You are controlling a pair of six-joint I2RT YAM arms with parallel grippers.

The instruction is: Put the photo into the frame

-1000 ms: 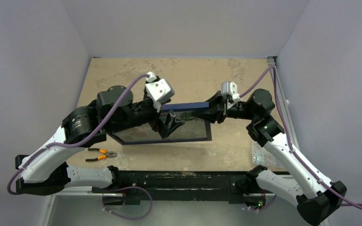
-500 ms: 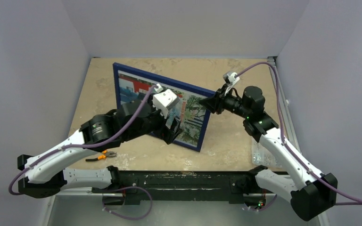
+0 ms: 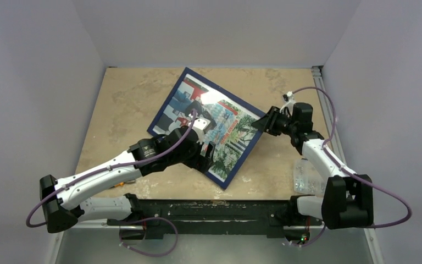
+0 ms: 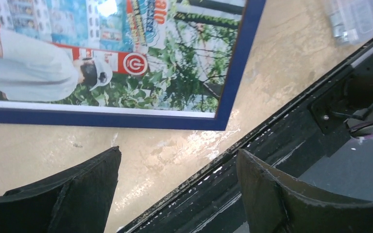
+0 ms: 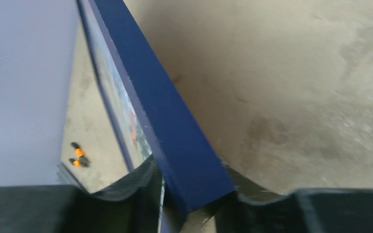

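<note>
On the left, the left arm point(image 3: 104, 170) is stretched low over the table point(image 3: 126, 99); small pliers point(image 5: 76, 156) with orange handles are seen lying on the table in the right wrist view. The left gripper point(image 4: 176, 153) is held above the near part of the frame point(image 4: 235, 73); its two black fingers point(image 4: 85, 194) are spread wide and nothing is held between them; only bare table and the black bar at the table's edge are seen in the gap.

In the middle, the frame is held at a tilt, face up and turned like a diamond; its blue front is seen all round. The photo point(image 3: 222, 118) is seen inside the frame; red, blue and white machines, green leaves and a person in white are shown on it. The frame's near corner is seen lying on the table, just past the left fingers.

On the right, the frame's right corner is held by the right gripper point(image 5: 189, 189); the blue rail is pinched between the two fingers, one on the glass side and one on the outer side. That corner is lifted off the table. A clear pack point(image 3: 307, 177) is seen on the table near the right arm.
</note>
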